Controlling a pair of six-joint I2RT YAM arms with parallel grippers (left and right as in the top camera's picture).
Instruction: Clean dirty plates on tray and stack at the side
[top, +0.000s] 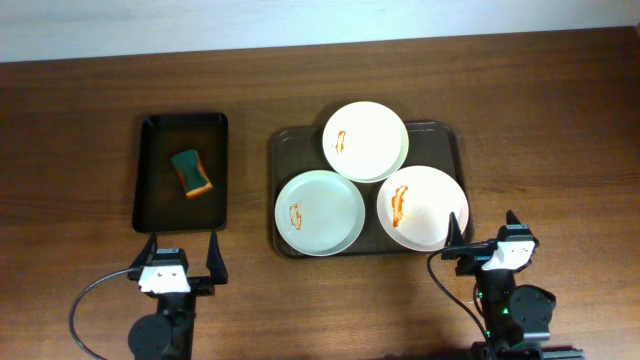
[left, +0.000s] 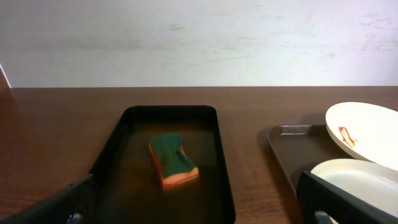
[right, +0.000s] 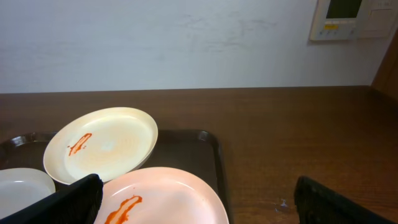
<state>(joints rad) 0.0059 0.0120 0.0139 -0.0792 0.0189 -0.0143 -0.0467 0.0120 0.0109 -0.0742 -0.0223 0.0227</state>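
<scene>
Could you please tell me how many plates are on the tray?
3: back-middle plate, front-left plate, front-right plate, all on the tray. None appears hidden.

Your overhead camera looks straight down from high up on the whole table (top: 80, 120), taking it in from far edge to near edge. Your left wrist camera sits low by the near edge, facing the back wall (left: 186, 37) along the small black tray (left: 134, 180). The right wrist one, equally low, faces the same way over the right end of the brown tray (right: 186, 149), and both catch the rear plate (left: 367, 134).
</scene>
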